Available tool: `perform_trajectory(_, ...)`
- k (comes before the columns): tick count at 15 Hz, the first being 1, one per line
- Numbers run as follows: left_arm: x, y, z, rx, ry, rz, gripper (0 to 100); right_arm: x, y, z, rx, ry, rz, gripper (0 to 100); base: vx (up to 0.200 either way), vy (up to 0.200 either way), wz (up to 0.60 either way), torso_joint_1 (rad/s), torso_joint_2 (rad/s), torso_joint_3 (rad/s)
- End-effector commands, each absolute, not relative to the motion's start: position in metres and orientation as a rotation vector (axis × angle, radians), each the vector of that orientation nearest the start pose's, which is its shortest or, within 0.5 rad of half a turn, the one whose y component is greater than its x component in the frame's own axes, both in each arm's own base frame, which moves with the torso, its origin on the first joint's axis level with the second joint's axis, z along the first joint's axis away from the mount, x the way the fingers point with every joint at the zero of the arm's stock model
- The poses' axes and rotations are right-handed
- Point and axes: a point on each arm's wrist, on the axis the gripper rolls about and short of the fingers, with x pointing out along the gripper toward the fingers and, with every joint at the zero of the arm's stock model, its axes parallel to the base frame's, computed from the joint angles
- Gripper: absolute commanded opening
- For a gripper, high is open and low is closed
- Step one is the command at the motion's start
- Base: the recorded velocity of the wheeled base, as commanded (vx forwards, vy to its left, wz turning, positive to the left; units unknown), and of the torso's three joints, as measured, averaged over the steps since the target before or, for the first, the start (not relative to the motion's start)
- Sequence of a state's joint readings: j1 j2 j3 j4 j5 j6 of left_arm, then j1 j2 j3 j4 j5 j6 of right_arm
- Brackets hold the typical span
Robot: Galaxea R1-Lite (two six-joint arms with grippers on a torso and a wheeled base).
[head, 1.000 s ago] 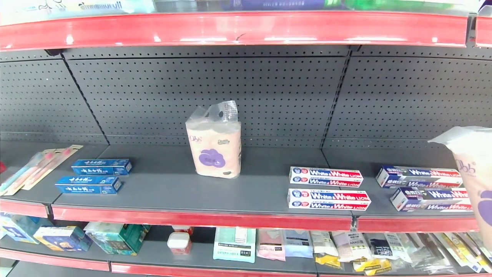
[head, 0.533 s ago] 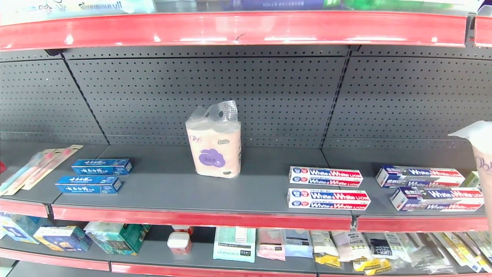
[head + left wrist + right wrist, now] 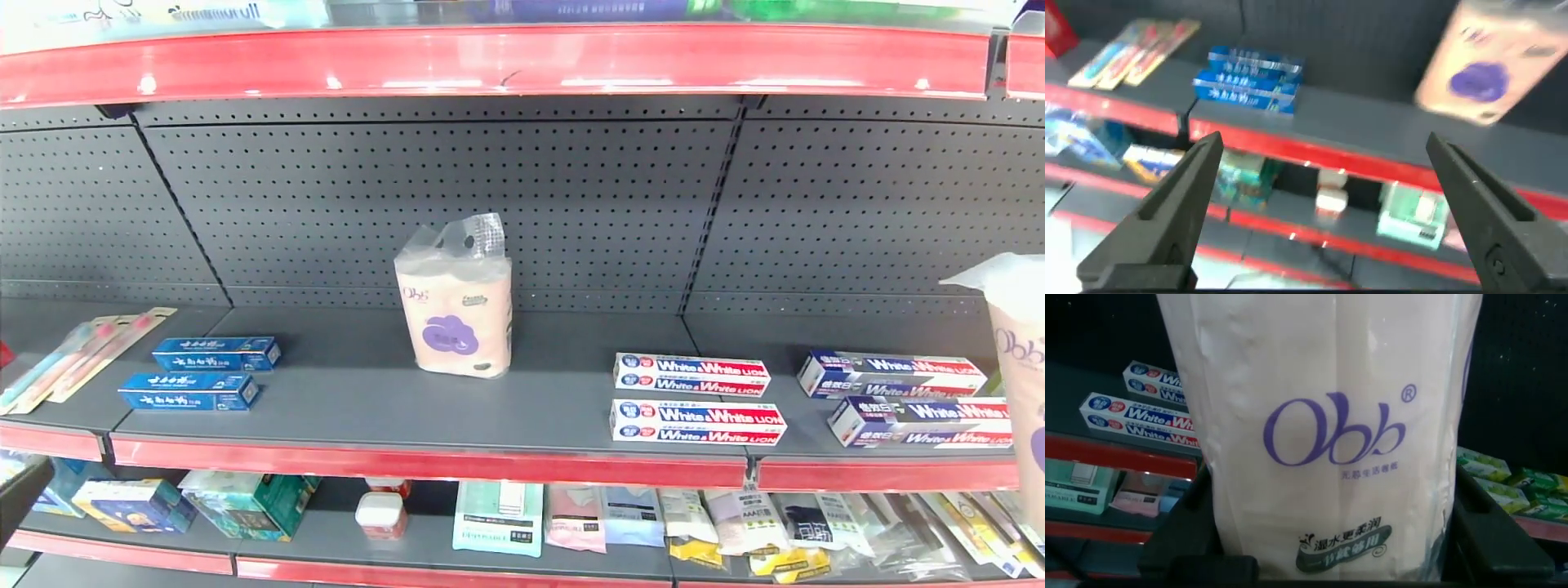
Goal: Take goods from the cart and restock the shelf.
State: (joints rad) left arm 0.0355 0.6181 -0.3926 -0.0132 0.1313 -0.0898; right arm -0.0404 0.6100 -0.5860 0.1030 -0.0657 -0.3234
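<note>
A pack of tissue rolls with a purple print stands upright mid-shelf on the grey shelf, which has a red front edge. A second such pack hangs at the far right, in front of the shelf. The right wrist view shows this held pack between the two black fingers of my right gripper, which is shut on it. My left gripper is open and holds nothing, low before the left part of the shelf. The standing pack lies beyond it.
Two blue toothpaste boxes and toothbrushes lie at the shelf's left. White toothpaste boxes and two more lie at the right. Bare shelf surrounds the standing pack. The lower shelf is crowded with goods.
The held pack slid right to the view's edge, then came back a little to the left and up. A dark part of the left arm has appeared at the lower left edge.
</note>
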Motion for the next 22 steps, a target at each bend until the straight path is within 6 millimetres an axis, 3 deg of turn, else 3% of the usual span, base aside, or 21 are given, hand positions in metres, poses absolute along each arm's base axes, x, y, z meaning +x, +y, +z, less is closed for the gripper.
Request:
perform_trajectory(1, 0.096, 0.007, 0.182, -0.053, 0.361, 0.153, 100, 0.039, -0.003, 0.224, -0.309, 0.190, -0.081, 0, 0.000, 0.000, 0.00, 0.000, 0.00, 0.000)
perform_trajectory(2, 0.106, 0.006, 0.183, -0.063, 0.347, 0.108, 100, 0.041, -0.003, 0.222, -0.309, 0.204, -0.080, 0, 0.000, 0.000, 0.00, 0.000, 0.00, 0.000)
perform_trajectory(4, 0.160, 0.023, 0.180, -0.052, 0.301, -0.030, 100, 0.056, -0.004, 0.224, -0.313, 0.248, -0.088, 0, 0.000, 0.000, 0.00, 0.000, 0.00, 0.000)
perform_trajectory(7, 0.215, 0.065, 0.147, 0.066, 0.284, -0.215, 100, 0.076, -0.008, 0.230, -0.320, 0.270, -0.126, 0, 0.000, 0.000, 0.00, 0.000, 0.00, 0.000)
perform_trajectory(8, 0.222, 0.069, 0.143, 0.075, 0.270, -0.257, 100, 0.079, -0.008, 0.230, -0.324, 0.270, -0.128, 0, 0.000, 0.000, 0.00, 0.000, 0.00, 0.000)
perform_trajectory(10, 0.256, 0.084, 0.127, 0.091, 0.212, -0.420, 100, 0.089, -0.012, 0.232, -0.342, 0.270, -0.163, 0, 0.000, 0.000, 0.00, 0.000, 0.00, 0.000)
perform_trajectory(11, 0.283, 0.094, 0.123, 0.097, 0.164, -0.505, 100, 0.096, -0.014, 0.234, -0.350, 0.268, -0.181, 0, 0.000, 0.000, 0.00, 0.000, 0.00, 0.000)
perform_trajectory(12, 0.300, 0.100, 0.124, 0.105, 0.129, -0.563, 100, 0.098, -0.016, 0.235, -0.348, 0.272, -0.196, 0, 0.000, 0.000, 0.00, 0.000, 0.00, 0.000)
perform_trajectory(16, 0.341, 0.087, 0.112, 0.086, 0.074, -0.845, 100, 0.106, -0.021, 0.241, -0.379, 0.286, -0.227, 0, 0.000, 0.000, 0.00, 0.000, 0.00, 0.000)
perform_trajectory(18, 0.352, 0.085, 0.106, 0.078, 0.071, -0.891, 100, 0.110, -0.022, 0.241, -0.381, 0.295, -0.228, 0, 0.000, 0.000, 0.00, 0.000, 0.00, 0.000)
perform_trajectory(20, 0.376, 0.088, 0.093, 0.076, 0.060, -0.934, 100, 0.113, -0.022, 0.241, -0.393, 0.300, -0.227, 0, 0.000, 0.000, 0.00, 0.000, 0.00, 0.000)
perform_trajectory(22, 0.391, 0.085, 0.092, 0.083, 0.033, -0.991, 100, 0.115, -0.023, 0.240, -0.401, 0.308, -0.224, 0, 0.000, 0.000, 0.00, 0.000, 0.00, 0.000)
